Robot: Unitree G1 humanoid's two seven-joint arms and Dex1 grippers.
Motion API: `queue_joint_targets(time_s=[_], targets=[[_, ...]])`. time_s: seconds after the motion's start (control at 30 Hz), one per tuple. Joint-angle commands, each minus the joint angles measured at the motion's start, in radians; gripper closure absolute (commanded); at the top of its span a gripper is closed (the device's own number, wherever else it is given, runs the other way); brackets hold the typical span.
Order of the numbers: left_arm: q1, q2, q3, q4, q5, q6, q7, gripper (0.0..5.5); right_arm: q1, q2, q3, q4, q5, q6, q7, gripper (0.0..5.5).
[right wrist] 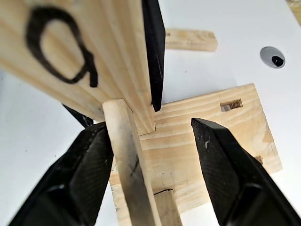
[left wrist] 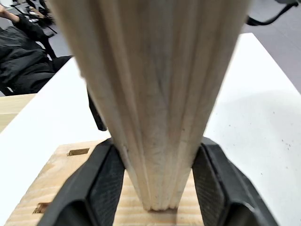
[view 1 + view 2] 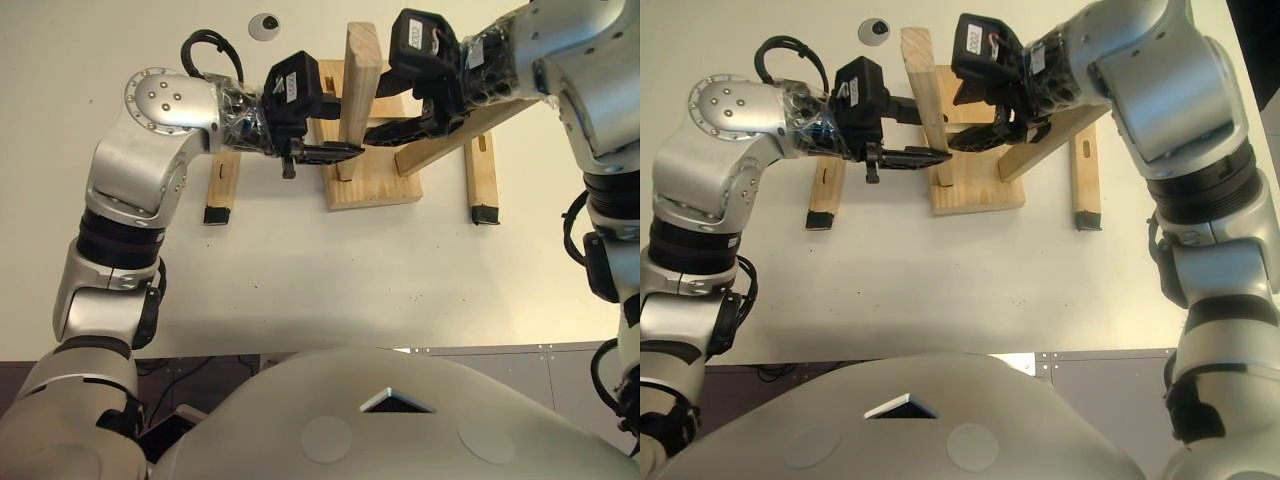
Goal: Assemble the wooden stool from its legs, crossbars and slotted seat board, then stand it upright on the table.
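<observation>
The slotted seat board [image 3: 385, 185] lies flat on the white table. One wooden leg [image 3: 358, 85] stands upright on it, its foot in the board. My left gripper [image 3: 345, 151] is shut on this leg about halfway up, with a black finger [image 2: 106, 183] on either side of the wood [image 2: 155, 94]. My right gripper [image 1: 149, 129] comes in from the other side, open. A thin flat-sided crossbar [image 1: 127, 155] juts from the leg and runs between its fingers, close to one finger [image 1: 89, 174] and well apart from the other. A second leg [image 3: 450, 140] stands slanted from the board's right part, under my right arm.
Two more legs lie loose on the table, one left of the board [image 3: 222, 190] and one right of it [image 3: 482, 180]. A small grey round object [image 3: 265, 25] sits at the far edge. The table's near half [image 3: 330, 290] is bare.
</observation>
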Motion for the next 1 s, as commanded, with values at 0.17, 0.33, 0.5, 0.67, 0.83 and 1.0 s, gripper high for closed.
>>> queue_joint_targets(time_s=[0.17, 0.33, 0.5, 0.67, 0.83, 1.0], targets=[[0.165, 0.089, -0.071, 0.100, 0.050, 0.071, -0.004, 3.49, -0.089, -0.076, -0.227, -0.067, 0.039, -0.443, 0.030, 2.70], [0.178, 0.054, -0.060, 0.103, -0.008, 0.067, 0.007, 3.49, -0.032, -0.082, -0.027, -0.106, -0.132, -0.879, 0.129, 2.70], [0.181, 0.028, -0.047, 0.104, -0.014, 0.070, 0.026, 3.49, -0.007, -0.081, 0.037, -0.050, -0.195, -0.983, 0.205, 2.70], [0.221, 0.027, -0.033, 0.094, -0.010, 0.077, 0.063, 3.49, -0.044, -0.181, -0.087, -0.029, -0.132, -0.906, 0.268, 2.70], [0.249, -0.052, 0.035, 0.078, -0.036, 0.107, 0.212, 3.49, 0.033, -0.269, -0.339, -0.162, 0.164, -0.518, 0.226, 2.70], [0.268, -0.147, 0.068, 0.039, -0.060, 0.140, 0.341, 3.49, 0.509, -0.226, -0.529, -0.426, 0.414, -0.184, 0.010, 2.70]])
